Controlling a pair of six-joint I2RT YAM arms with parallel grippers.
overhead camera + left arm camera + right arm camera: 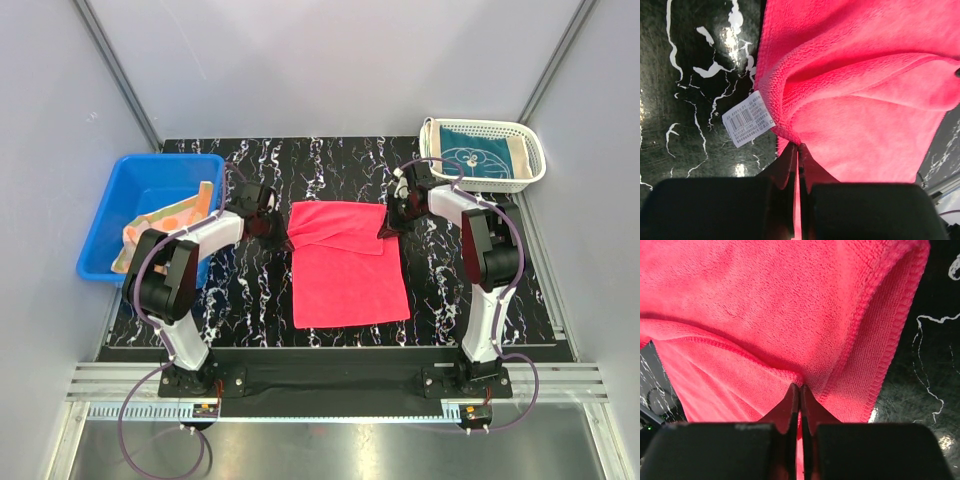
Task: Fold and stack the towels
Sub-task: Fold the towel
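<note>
We're pinching the pink-red towel [350, 285] by its far corners, left hand [798, 150] and right hand [800, 388] both clamped on; next we're likely pulling that edge toward us evenly.

One pink-red towel [345, 270], one orange-peach towel [160, 218] in the one blue bin [150, 188] to its left, and one teal towel [475, 155] in the one white basket [533, 158] to its right make three.
</note>
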